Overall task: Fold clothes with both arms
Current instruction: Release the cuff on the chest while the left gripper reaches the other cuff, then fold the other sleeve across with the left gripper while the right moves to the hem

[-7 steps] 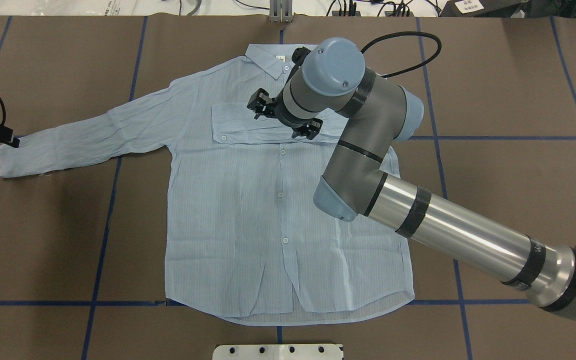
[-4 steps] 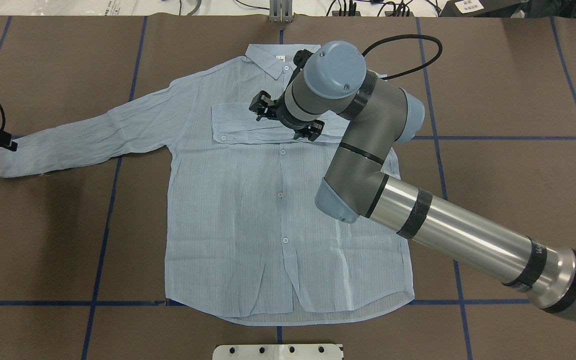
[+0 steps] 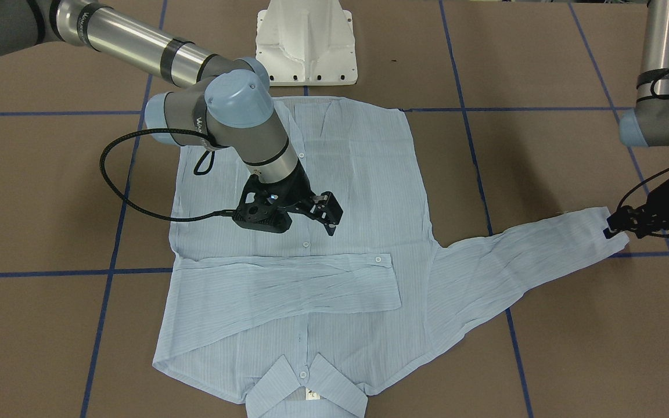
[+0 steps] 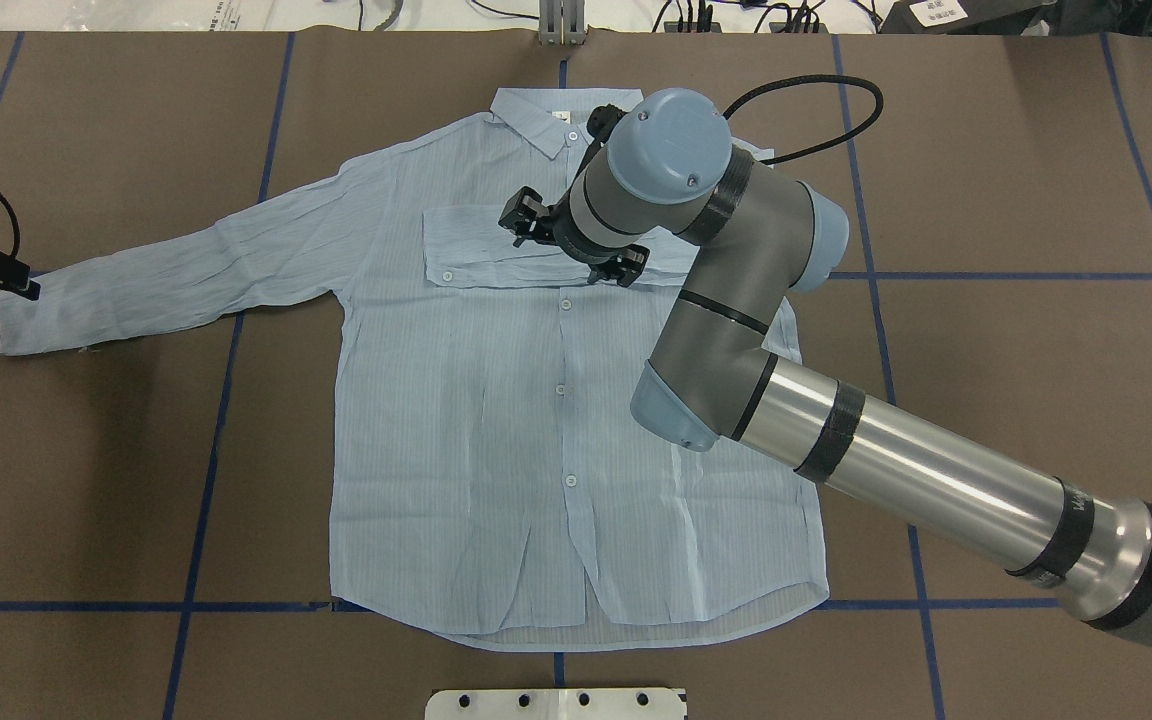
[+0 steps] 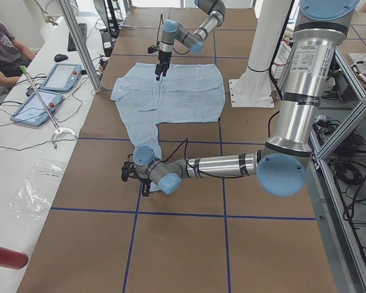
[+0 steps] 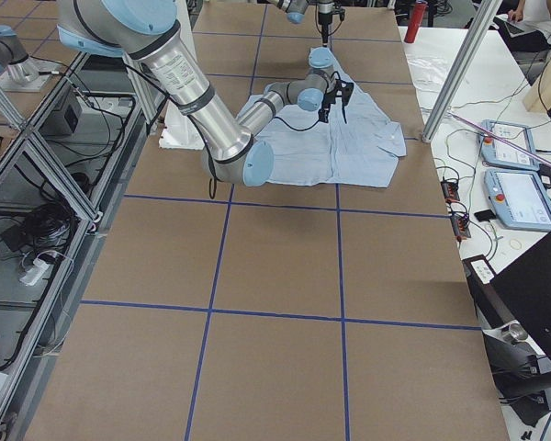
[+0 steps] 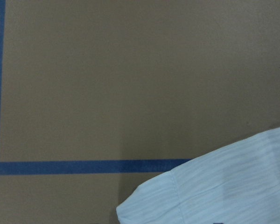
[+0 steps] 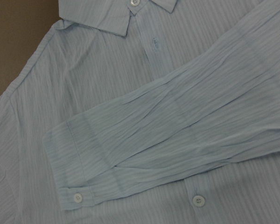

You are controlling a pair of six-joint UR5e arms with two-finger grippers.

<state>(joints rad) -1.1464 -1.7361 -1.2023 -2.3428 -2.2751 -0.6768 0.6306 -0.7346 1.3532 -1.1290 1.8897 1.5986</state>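
The pale-blue shirt [image 4: 496, 430] lies flat and front up on the brown table, collar [image 4: 536, 115] away from the robot. One sleeve [image 4: 496, 250] is folded across the chest, as the right wrist view [image 8: 154, 130] shows. The other sleeve [image 4: 186, 270] stretches out to the robot's left. My right gripper [image 4: 573, 243] hovers over the folded sleeve, fingers spread and empty; it also shows in the front view [image 3: 305, 223]. My left gripper [image 3: 616, 226] sits low at the outstretched cuff [image 3: 599, 223] and touches its end; its jaws are too small to read. The left wrist view shows the cuff [image 7: 214, 196] flat on the table.
The white pedestal base [image 3: 305, 46] stands at the shirt's hem side. Blue tape lines [image 4: 206, 450] cross the table. A side bench holds tablets [image 5: 46, 91] with an operator [image 5: 3, 52] beside it. A red bottle [image 5: 3, 256] lies near that bench's near end.
The right arm's wrist has shifted slightly above the folded sleeve. The left gripper has shifted slightly at the cuff. The shirt has not moved.
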